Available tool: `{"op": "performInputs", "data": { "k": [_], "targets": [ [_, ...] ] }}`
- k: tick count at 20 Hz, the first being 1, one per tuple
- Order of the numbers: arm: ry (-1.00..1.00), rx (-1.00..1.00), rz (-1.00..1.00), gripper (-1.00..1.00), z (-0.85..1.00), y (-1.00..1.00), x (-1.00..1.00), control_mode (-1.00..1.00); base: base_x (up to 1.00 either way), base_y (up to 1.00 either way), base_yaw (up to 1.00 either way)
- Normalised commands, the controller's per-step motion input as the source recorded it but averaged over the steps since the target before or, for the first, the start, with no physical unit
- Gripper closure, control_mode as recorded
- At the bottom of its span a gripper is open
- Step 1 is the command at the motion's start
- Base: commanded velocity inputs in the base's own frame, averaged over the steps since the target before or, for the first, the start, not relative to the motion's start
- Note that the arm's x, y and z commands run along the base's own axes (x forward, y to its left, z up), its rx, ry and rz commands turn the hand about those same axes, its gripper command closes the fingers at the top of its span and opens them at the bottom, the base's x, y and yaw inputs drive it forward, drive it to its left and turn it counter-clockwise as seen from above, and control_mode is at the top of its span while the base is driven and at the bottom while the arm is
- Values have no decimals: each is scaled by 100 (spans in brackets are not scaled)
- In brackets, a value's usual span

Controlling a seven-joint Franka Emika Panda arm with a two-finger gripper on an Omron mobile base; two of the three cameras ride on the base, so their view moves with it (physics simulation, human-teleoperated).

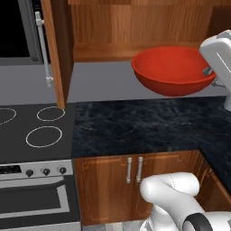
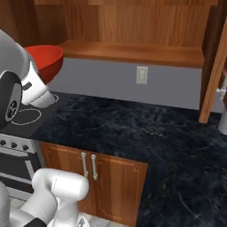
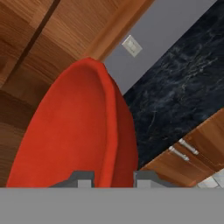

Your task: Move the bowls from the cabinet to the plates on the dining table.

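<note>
so, bowl: the glossy red bowl (image 1: pixel 173 70) hangs in the air above the black marbled counter (image 1: pixel 135 126), just in front of and a little below the cabinet shelf (image 1: pixel 103 54); it touches neither.
gripper: the gripper (image 3: pixel 113 178) is clamped on the red bowl's rim, one dark tip on either side of the rim wall in the hand view; in the left base view the white hand meets the bowl at its right edge.
bowl tilt: roughly level, opening upward, seen from the left base view.
cabinet: warm brown wall cabinet (image 2: pixel 133 22), door swung open (image 1: pixel 56 49) with a long silver bar handle (image 1: pixel 43 49); the shelf (image 2: pixel 133 53) looks bare where visible.
counter: dark with faint white veins, running over low wood cupboards (image 2: pixel 95 177) with short handles.
stove: black cooktop (image 1: pixel 36 131) with white ring marks, left of the counter, knobs along its front.
wall: grey, with a pale outlet plate (image 2: pixel 142 74) under the shelf.
</note>
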Motion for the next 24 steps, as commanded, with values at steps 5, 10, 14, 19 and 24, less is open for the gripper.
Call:
{"op": "performInputs", "data": {
  "k": [5, 10, 14, 19, 24],
  "targets": [
    [0, 0, 0, 100, 0, 0, 0, 100, -62, 30, 0],
    [0, 0, 0, 100, 0, 0, 0, 100, -62, 34, 0],
    [0, 0, 0, 100, 0, 0, 0, 100, -60, 41, 0],
    [0, 0, 0, 100, 0, 0, 0, 100, -28, 46, 9],
    [0, 0, 0, 100, 0, 0, 0, 100, -4, 19, 22]
  ]
}}
